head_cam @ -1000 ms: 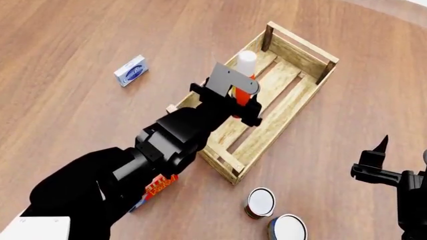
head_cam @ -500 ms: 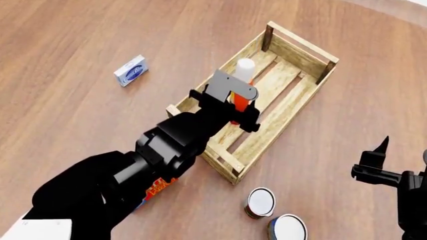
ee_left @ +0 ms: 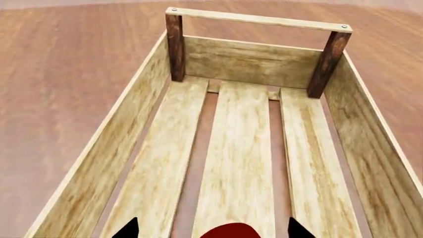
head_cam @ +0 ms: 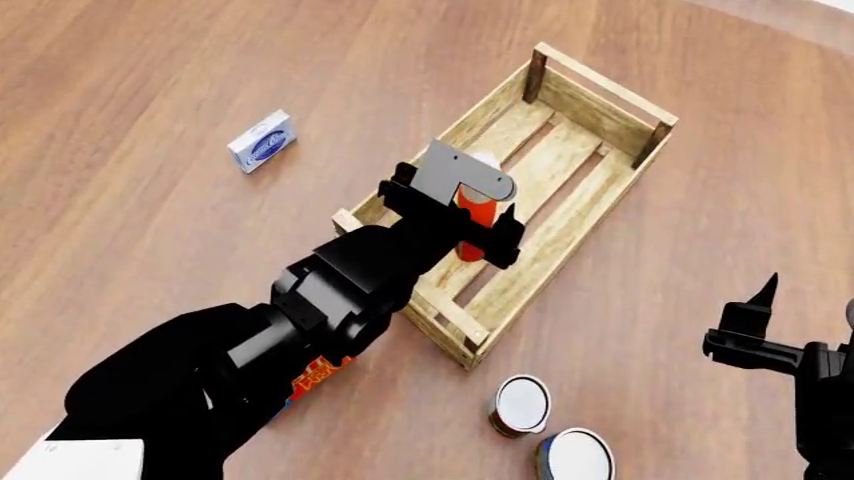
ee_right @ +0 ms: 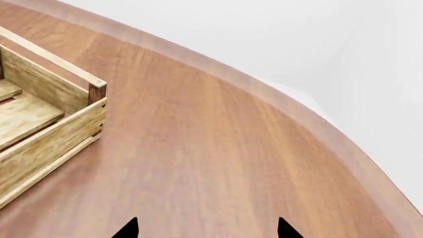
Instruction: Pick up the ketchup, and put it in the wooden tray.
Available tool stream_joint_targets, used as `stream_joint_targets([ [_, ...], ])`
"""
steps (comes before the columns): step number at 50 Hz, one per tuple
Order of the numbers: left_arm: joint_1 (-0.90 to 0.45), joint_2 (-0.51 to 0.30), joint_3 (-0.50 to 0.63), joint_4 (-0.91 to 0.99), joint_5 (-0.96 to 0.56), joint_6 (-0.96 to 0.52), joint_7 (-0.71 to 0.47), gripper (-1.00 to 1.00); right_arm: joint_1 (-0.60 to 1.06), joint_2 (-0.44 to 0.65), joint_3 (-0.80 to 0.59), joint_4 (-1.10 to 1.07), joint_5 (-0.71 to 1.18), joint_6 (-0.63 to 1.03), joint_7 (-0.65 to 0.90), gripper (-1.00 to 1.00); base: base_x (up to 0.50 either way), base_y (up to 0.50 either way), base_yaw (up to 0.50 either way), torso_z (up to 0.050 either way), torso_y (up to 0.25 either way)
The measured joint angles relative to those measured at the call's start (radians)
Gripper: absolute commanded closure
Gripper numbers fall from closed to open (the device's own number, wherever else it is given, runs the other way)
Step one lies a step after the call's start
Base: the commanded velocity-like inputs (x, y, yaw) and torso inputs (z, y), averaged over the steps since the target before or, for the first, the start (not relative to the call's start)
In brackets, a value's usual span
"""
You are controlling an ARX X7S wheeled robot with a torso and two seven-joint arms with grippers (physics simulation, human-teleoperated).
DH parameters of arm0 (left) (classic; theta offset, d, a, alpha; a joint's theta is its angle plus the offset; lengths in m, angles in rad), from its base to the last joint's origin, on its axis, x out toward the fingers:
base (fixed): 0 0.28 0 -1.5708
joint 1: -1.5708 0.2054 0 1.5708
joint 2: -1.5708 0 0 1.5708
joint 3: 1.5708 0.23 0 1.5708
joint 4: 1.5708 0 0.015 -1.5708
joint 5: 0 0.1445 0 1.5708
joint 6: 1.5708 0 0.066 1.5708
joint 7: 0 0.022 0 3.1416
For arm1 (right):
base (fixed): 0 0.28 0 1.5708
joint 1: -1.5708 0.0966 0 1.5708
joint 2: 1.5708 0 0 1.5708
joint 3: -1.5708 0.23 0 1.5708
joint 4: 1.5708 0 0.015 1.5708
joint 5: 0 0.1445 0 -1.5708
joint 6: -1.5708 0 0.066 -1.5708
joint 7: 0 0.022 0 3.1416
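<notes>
The ketchup (head_cam: 473, 212) stands upright inside the wooden tray (head_cam: 577, 222), near its middle, with its white cap mostly hidden behind my left wrist. My left gripper (head_cam: 455, 216) is open, its fingers spread on either side of the bottle. In the left wrist view the tray floor (ee_left: 238, 148) fills the frame, and a bit of the red ketchup (ee_left: 228, 231) shows between my wide-apart fingertips (ee_left: 130, 229). My right gripper (head_cam: 750, 330) is open and empty over bare table at the right, with a tray corner (ee_right: 49, 124) in its wrist view.
A blue-and-white box (head_cam: 262, 141) lies at the far left. Two cans (head_cam: 521, 405) (head_cam: 577, 455) stand in front of the tray's near end. A red-and-yellow box (head_cam: 318, 375) is mostly hidden under my left arm. The table edge (ee_right: 317, 124) curves past the right gripper.
My left gripper came down into the tray with the ketchup, then stopped. The bottle has since dropped lower between the fingers. The right arm has not moved.
</notes>
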State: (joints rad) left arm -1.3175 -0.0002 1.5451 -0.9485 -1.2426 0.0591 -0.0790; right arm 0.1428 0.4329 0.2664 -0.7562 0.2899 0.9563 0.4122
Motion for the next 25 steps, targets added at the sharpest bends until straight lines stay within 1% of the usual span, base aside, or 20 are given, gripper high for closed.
stream_joint_targets([
  [22,-0.002,-0.001,0.001,0.010,-0.005,-0.005,-0.002,-1.00,-0.002,0.000,0.002,0.002,0.006,-0.008,0.002,-1.00,0.00,0.00,0.00,0.000,0.000],
  [25,-0.002,-0.001,0.002,0.013,-0.006,-0.006,-0.001,-1.00,-0.002,0.000,0.002,0.002,0.007,-0.009,0.002,-1.00,0.00,0.00,0.00,-0.003,0.121],
])
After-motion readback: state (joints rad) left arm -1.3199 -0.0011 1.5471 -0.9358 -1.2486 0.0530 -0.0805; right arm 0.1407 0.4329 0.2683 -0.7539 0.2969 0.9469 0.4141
